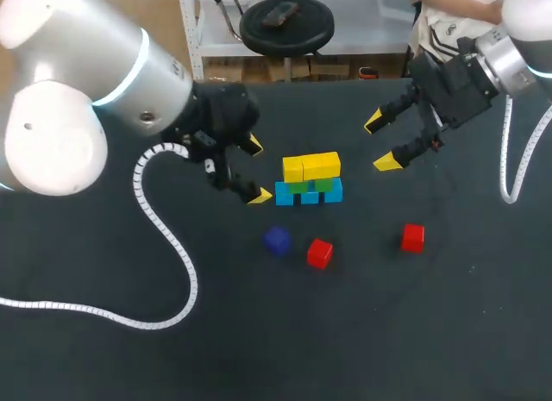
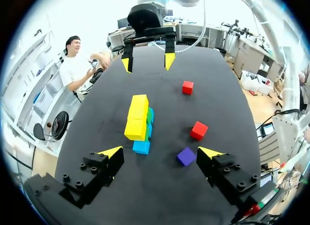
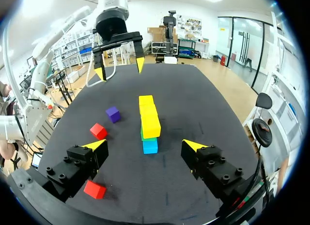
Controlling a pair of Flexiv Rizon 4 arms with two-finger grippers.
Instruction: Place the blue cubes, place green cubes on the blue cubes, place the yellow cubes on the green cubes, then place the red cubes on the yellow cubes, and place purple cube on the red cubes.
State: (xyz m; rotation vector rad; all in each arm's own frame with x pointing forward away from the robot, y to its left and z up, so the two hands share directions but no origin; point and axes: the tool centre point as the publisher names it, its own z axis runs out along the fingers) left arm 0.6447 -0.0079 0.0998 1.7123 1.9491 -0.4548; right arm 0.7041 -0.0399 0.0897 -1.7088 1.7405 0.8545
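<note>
A stack stands mid-table: a row of blue cubes (image 1: 309, 195) at the bottom, green cubes (image 1: 311, 185) on them and three yellow cubes (image 1: 310, 166) on top. In front lie a purple cube (image 1: 277, 241) and two red cubes, one (image 1: 320, 253) beside the purple cube and one (image 1: 412, 238) further right. My left gripper (image 1: 257, 171) hangs open just left of the stack, holding nothing. My right gripper (image 1: 380, 142) is open up to the stack's right, also holding nothing. In the left wrist view the yellow cubes (image 2: 137, 116) are ahead of the open gripper (image 2: 161, 152), and the purple cube (image 2: 186, 156) is near one finger.
The table (image 1: 259, 332) is covered in black cloth. The left arm's white cable (image 1: 168, 246) trails across its left side. In the right wrist view one red cube (image 3: 94, 189) lies beside one finger of my right gripper (image 3: 144, 145), the other red cube (image 3: 98, 131) ahead.
</note>
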